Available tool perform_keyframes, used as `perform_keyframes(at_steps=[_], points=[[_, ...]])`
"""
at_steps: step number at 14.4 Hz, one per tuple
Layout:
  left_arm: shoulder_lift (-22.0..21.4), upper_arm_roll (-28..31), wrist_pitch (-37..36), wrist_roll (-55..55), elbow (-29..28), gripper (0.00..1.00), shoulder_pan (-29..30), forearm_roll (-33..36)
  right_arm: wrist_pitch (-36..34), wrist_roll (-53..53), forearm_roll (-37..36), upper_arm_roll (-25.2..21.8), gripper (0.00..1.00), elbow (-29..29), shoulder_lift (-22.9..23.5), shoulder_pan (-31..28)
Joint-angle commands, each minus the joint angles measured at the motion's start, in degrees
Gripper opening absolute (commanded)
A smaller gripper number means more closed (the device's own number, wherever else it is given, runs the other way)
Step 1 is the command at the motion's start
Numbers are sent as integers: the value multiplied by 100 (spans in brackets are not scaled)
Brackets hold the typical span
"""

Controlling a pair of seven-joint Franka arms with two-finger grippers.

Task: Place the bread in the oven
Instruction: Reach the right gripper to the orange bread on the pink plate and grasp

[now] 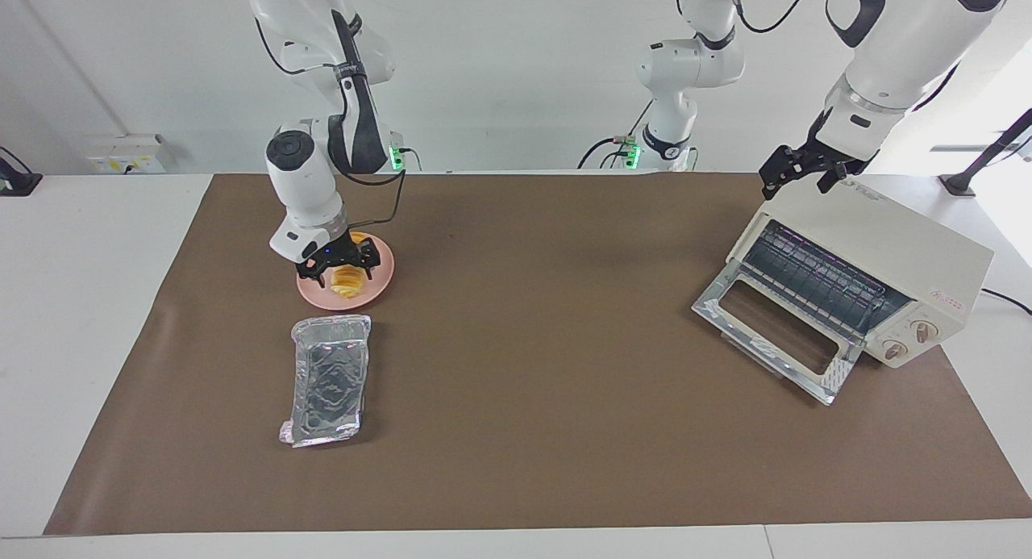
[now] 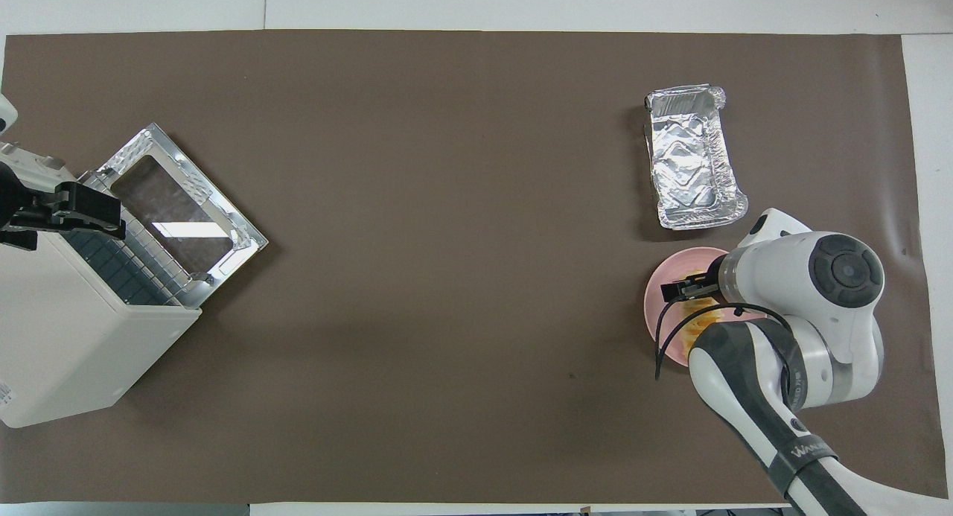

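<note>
The bread (image 1: 347, 282), a small ridged golden-yellow loaf, lies on a round pink plate (image 1: 380, 283) at the right arm's end of the table. My right gripper (image 1: 339, 267) is down on the plate, open, with its fingers on either side of the loaf. In the overhead view the right arm hides part of the bread (image 2: 698, 308) and of the plate (image 2: 658, 307). The cream-white oven (image 1: 895, 240) stands at the left arm's end, its glass door (image 1: 774, 333) dropped open and its wire rack showing. My left gripper (image 1: 794, 178) waits, open, over the oven's top corner.
A crinkled silver foil tray (image 1: 326, 377) lies empty, farther from the robots than the plate, and shows in the overhead view (image 2: 692, 158). A brown mat (image 1: 532, 365) covers the table. The oven (image 2: 67, 337) sits angled at the mat's edge.
</note>
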Motion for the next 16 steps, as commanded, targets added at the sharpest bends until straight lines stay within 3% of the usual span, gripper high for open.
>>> perform_keyframes(at_steps=[1, 3, 5, 7, 9, 11, 14, 16], points=[[-135, -48, -50, 23, -108, 100, 88, -74, 302, 19, 22, -2, 60, -208, -40, -17], [-135, -48, -50, 23, -108, 100, 88, -74, 303, 97, 22, -2, 0, -208, -22, -17], [-135, -48, -50, 23, -108, 100, 88, -74, 216, 178, 22, -2, 0, -173, -22, -17], [-135, -48, -50, 23, -108, 100, 88, -74, -352, 125, 22, 7, 0, 141, -22, -17], [-135, -48, -50, 23, -108, 100, 88, -74, -1667, 29, 22, -2, 0, 1166, 73, -34], [-135, -48, -50, 23, -108, 100, 88, -74, -2654, -95, 22, -2, 0, 2500, 573, -52], [-135, -48, -50, 23, -108, 100, 88, -74, -3177, -174, 22, -2, 0, 4076, 1311, -140], [-135, -48, -50, 23, -108, 100, 88, -74, -3430, -402, 31, -11, 0, 5094, 2179, -236]])
